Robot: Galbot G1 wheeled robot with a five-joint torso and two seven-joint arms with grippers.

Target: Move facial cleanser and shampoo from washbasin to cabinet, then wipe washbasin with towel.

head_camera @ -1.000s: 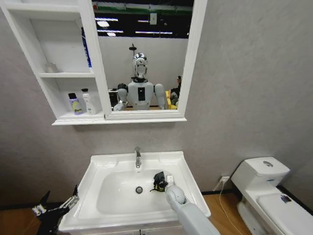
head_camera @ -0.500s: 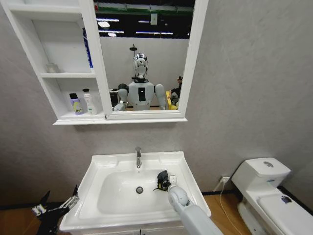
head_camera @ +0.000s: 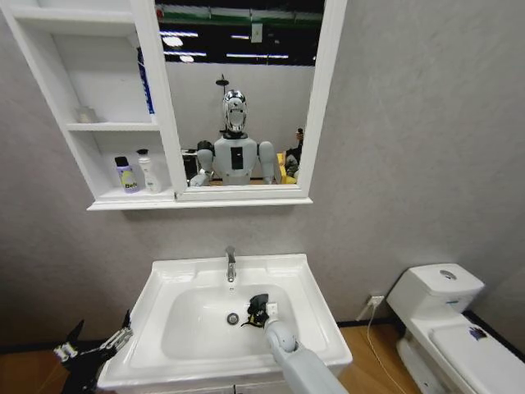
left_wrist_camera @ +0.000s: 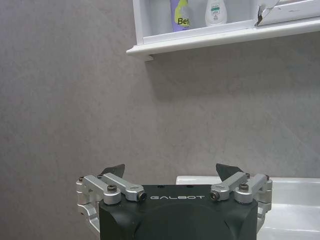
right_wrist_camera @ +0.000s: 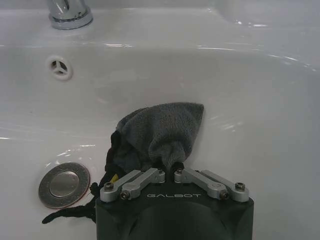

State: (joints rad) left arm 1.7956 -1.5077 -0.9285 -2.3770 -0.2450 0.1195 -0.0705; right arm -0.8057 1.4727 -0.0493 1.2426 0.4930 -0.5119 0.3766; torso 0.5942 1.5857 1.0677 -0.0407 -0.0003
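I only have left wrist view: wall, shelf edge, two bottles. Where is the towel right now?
Observer: The towel is in the right gripper, shut on it, down in the washbasin bowl beside the drain.
Operator: Bottles both in the cabinet?
Observer: Yes, head view shows both on the lowest tier of the cabinet: the purple-labelled bottle and the white bottle side by side.
Operator: And my own gripper, where does it sit?
Observer: The left gripper is open, low, off the washbasin's left front corner, touching nothing.
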